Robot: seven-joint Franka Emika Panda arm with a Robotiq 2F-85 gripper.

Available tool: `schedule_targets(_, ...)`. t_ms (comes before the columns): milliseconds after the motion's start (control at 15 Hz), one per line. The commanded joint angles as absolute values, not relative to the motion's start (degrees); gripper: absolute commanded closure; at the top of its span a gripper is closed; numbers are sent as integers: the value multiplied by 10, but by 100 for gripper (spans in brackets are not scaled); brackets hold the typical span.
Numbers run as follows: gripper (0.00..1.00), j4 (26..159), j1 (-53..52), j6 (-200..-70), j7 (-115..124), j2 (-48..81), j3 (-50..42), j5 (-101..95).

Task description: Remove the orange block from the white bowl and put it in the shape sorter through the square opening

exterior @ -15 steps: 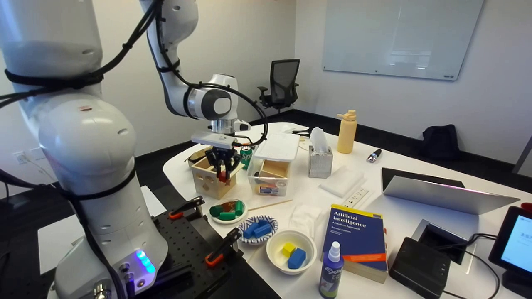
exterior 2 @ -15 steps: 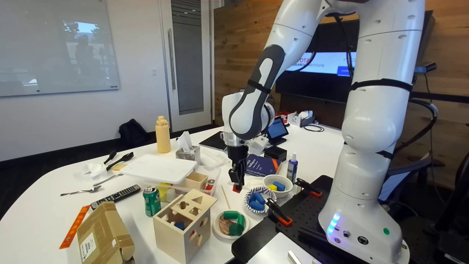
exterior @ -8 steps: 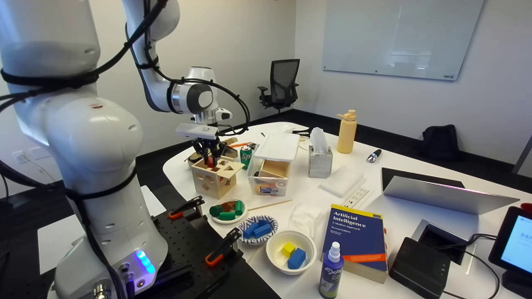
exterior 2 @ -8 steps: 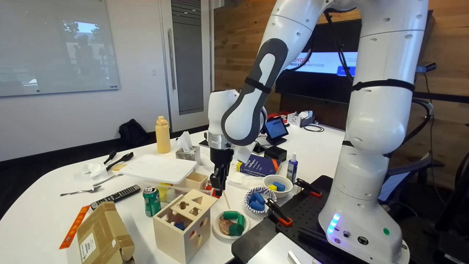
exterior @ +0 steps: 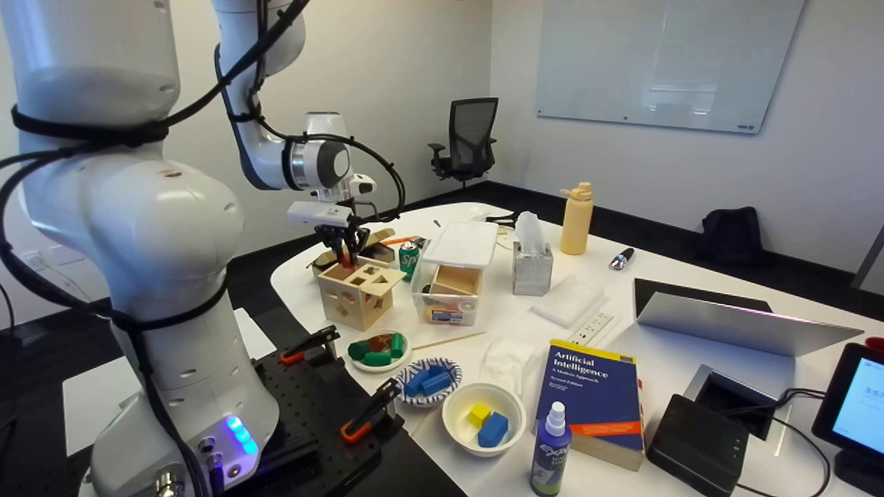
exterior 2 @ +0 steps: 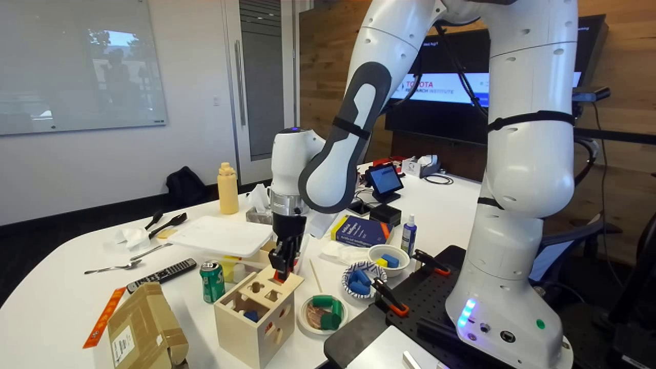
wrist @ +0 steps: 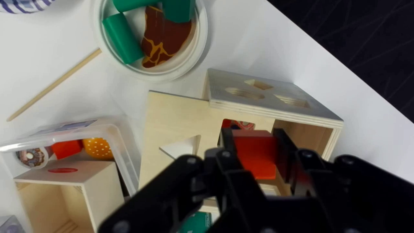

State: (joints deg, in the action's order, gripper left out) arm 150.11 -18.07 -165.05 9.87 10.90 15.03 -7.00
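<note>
The orange block [wrist: 255, 157] is clasped between the fingers of the gripper [wrist: 254, 142], over the top of the shape sorter [exterior 2: 241, 333] — whether it touches the wood, I cannot tell. In the wrist view it partly hides a squarish hole [wrist: 238, 124]. A dish [wrist: 158, 75] of green blocks [wrist: 124, 38] stands just beside the sorter; farther off, the white bowl [exterior: 456, 414] holds a yellow block [exterior: 479, 415] and a blue block [exterior: 493, 431].

In the wrist view the blurred fingers [wrist: 286, 149] run off the lower edge, hiding the sides of the orange block [wrist: 256, 158] and most of a green can [wrist: 195, 223] (its lettering is too small to read); whether the block touches the shape sorter [wrist: 174, 113] cannot be told. The top edge crops a white dish [wrist: 202, 35] and a patterned bowl [wrist: 26, 6]
</note>
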Motion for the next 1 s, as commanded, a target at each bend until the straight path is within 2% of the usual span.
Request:
schedule_targets(0, 92, 1451, -219, -1656, 175, 161, 108, -131)
schedule_targets(533, 92, 1358, -296, -1639, 235, 266, 32, -153)
schedule_targets(933, 92, 1356, -318, -1634, 236, 263, 0, -149)
